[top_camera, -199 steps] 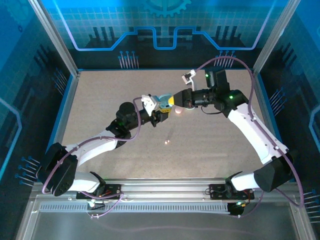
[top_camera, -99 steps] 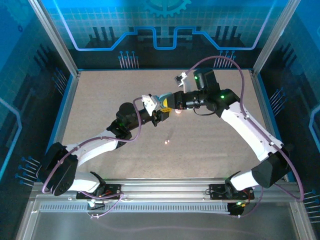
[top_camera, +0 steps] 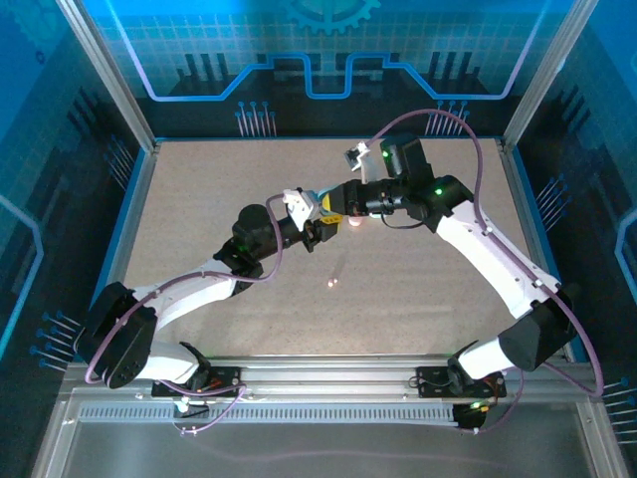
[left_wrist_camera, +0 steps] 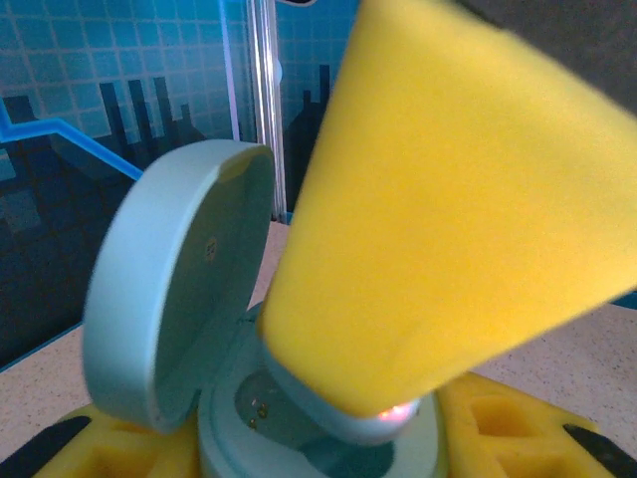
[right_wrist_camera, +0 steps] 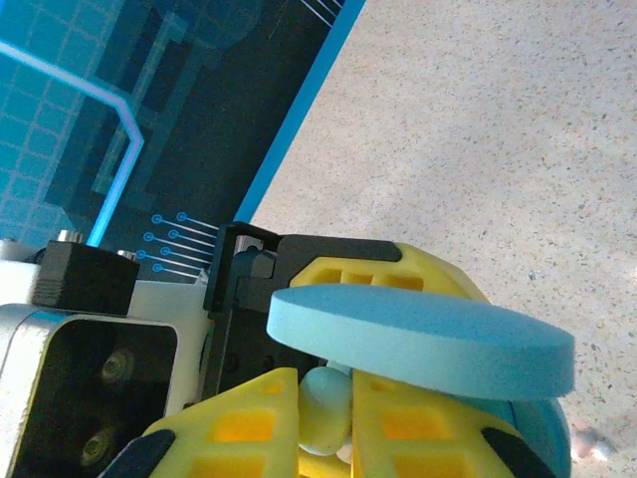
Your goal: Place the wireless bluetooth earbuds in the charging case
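The left gripper [top_camera: 318,228] is closed on the teal case [left_wrist_camera: 328,460] near the middle of the table [top_camera: 199,199]. The case's mouth faces up and its lid [left_wrist_camera: 179,299] is swung open. The right gripper [right_wrist_camera: 322,390] pinches a pale teal earbud [right_wrist_camera: 324,416] tight, its long axis running along the fingers. The left wrist view gives the earbud's rounded tip, glowing red, pointing down into the case's well. The top view adds a pink earbud [top_camera: 331,285] lying loose nearer the arm bases.
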`<state>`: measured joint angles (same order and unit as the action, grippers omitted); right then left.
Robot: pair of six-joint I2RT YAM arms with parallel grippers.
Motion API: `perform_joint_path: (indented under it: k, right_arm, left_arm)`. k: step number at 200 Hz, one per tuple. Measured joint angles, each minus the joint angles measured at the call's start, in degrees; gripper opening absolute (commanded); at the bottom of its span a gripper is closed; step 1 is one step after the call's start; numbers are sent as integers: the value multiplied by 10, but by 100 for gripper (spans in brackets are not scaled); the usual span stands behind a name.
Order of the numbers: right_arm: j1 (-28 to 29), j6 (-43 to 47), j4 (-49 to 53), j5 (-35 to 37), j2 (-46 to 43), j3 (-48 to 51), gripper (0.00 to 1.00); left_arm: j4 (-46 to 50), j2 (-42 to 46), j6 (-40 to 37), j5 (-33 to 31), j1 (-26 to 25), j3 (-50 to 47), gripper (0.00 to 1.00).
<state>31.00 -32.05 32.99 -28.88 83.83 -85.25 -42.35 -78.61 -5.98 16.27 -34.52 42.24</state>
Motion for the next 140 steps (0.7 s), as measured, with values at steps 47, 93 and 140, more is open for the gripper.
perform_joint_path:
  k: [47, 93, 140]
  right_arm:
    - [10, 7, 6, 18, 6, -6, 18]
    - [18, 16, 14, 39, 12, -16, 19]
    - [28, 30, 33, 65, 13, -28, 25]
  left_arm:
    - [0, -1, 0, -2, -2, 0, 35]
    - [1, -2, 0, -9, -2, 0, 35]
    - [0, -2, 0, -10, -3, 0, 35]
